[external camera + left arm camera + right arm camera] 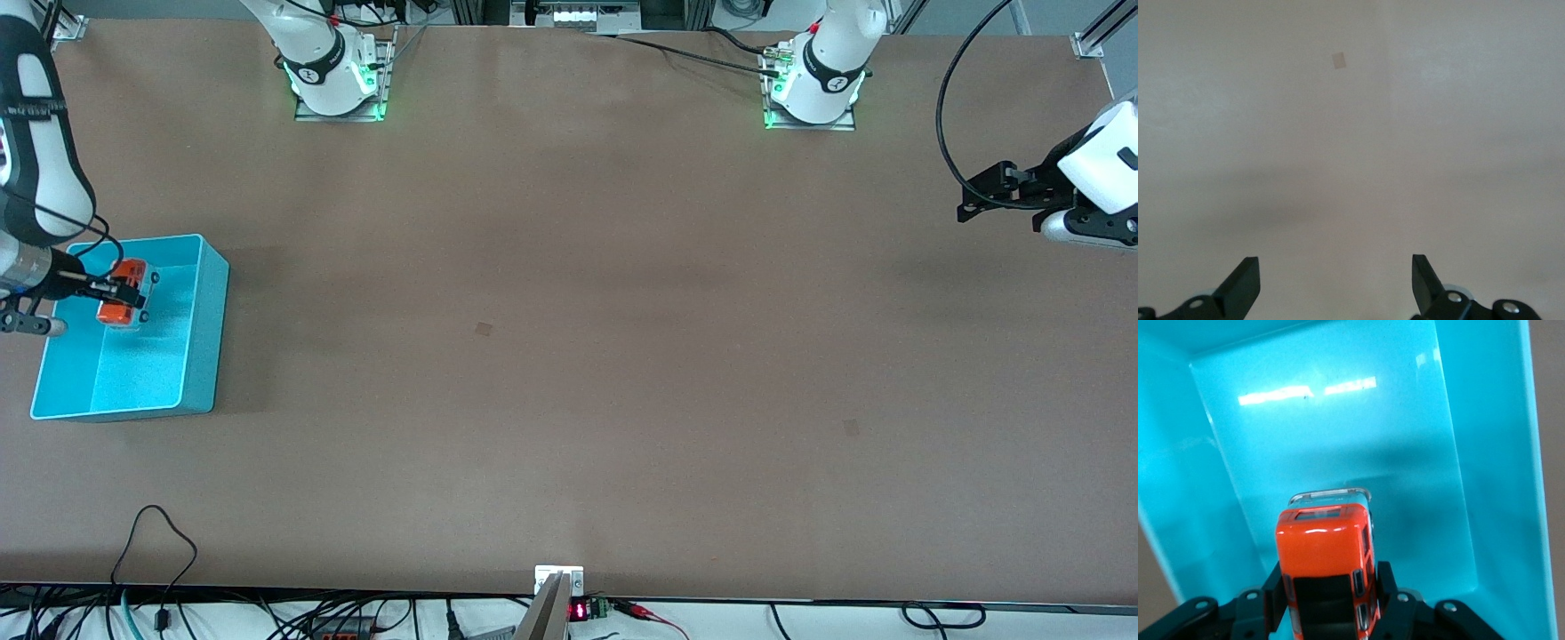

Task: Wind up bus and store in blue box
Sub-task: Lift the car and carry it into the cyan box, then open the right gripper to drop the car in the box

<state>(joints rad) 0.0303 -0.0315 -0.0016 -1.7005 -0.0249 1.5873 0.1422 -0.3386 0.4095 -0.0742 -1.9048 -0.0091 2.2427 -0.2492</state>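
The orange bus with a dark roof panel is held in my right gripper, whose fingers are shut on its sides. It hangs inside the light-blue box at the right arm's end of the table, over the part of the floor farther from the front camera. In the right wrist view the bus sits between the black fingers, with the box's floor and walls around it. My left gripper is open and empty, up over bare table at the left arm's end; its fingertips show wide apart.
Brown table with a small darker patch near the middle and another toward the left arm's end. Cables and a small meter run along the table's front edge. The arm bases stand along the table's edge farthest from the front camera.
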